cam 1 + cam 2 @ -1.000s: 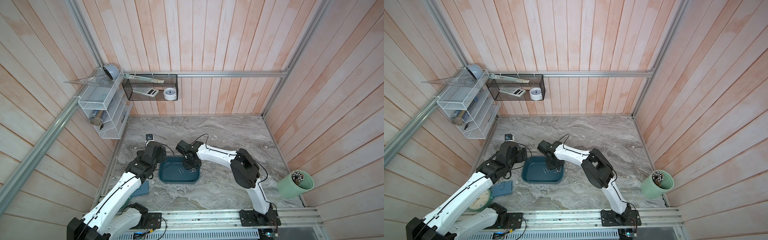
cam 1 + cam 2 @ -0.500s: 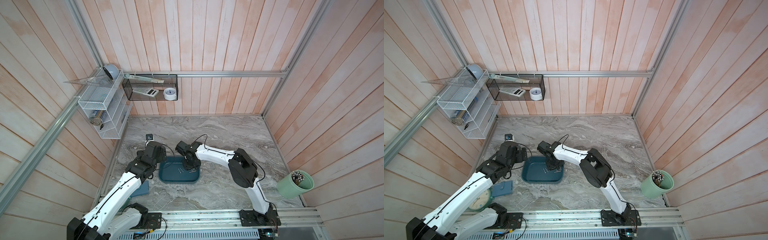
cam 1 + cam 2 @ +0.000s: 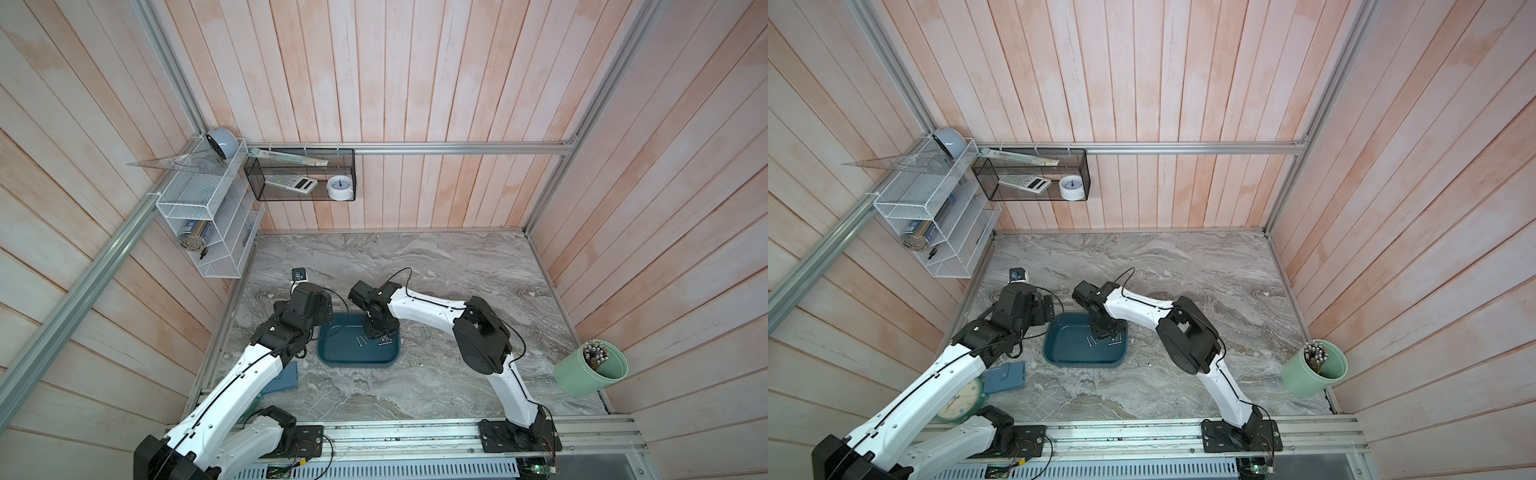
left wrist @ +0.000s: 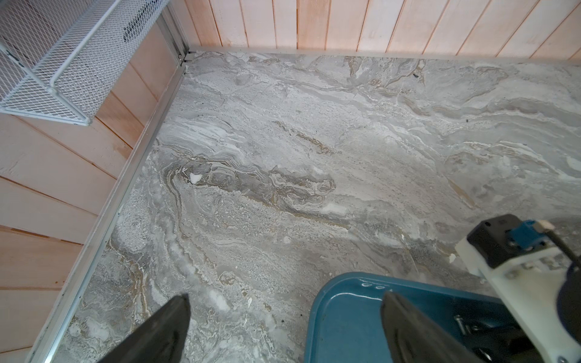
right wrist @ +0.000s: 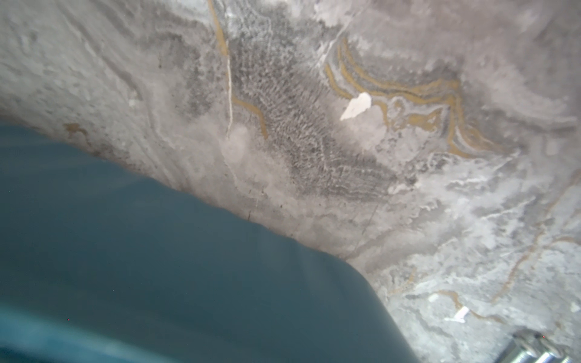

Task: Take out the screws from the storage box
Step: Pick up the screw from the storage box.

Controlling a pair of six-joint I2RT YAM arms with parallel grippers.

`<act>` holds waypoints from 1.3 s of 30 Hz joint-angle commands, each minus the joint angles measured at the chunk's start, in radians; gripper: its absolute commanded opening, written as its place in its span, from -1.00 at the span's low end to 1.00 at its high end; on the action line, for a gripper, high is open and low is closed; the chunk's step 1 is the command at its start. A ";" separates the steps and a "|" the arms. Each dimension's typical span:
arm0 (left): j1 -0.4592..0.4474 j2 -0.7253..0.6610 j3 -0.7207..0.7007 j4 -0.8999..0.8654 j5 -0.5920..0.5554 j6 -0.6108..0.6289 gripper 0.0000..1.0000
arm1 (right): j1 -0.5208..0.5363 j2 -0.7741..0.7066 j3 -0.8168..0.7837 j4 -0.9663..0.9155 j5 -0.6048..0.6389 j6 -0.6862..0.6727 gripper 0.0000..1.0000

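Observation:
The storage box [image 3: 356, 358] is a shallow teal tray on the marble, seen in both top views [image 3: 1079, 355]. Thin silver screws [image 3: 360, 341] lie on its floor [image 3: 1114, 342]. Three more screws [image 3: 424, 331] lie on the marble right of it, and their ends [image 5: 534, 350] show blurred in the right wrist view. My right gripper [image 3: 372, 330] is down inside the box among the screws; its jaws are hidden, and I cannot tell whether they hold anything. My left gripper [image 4: 286, 297] hangs open and empty over the box's far left corner [image 4: 342, 317].
A pale green cup [image 3: 590, 370] with metal rods stands at the right wall. A blue case [image 3: 1005, 376] and a clock [image 3: 959, 401] lie under the left arm. The small black cube [image 3: 299, 274] is the left arm's wrist camera. Mesh shelves [image 3: 208, 224] hang on the left wall.
The right arm's elbow has shifted slightly left while its gripper stays low in the box. The left arm has not moved.

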 commanded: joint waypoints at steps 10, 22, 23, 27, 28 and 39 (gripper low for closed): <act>0.005 -0.011 -0.008 0.006 -0.009 0.014 1.00 | 0.022 0.102 0.052 -0.081 0.030 -0.011 -0.72; 0.005 -0.007 -0.006 0.007 -0.012 0.013 1.00 | 0.044 0.103 0.094 -0.114 0.071 -0.020 -0.81; 0.006 -0.009 -0.007 0.007 -0.012 0.011 1.00 | 0.045 0.105 0.098 -0.119 0.076 -0.021 -0.82; 0.005 -0.010 -0.007 0.007 -0.008 0.006 1.00 | 0.054 0.102 0.109 -0.127 0.098 -0.022 -0.83; 0.005 -0.012 -0.004 0.005 -0.006 0.004 1.00 | 0.058 0.100 0.109 -0.123 0.099 -0.024 -0.83; 0.005 -0.035 -0.008 0.009 -0.002 -0.028 1.00 | 0.060 0.121 0.120 -0.124 0.097 -0.021 -0.71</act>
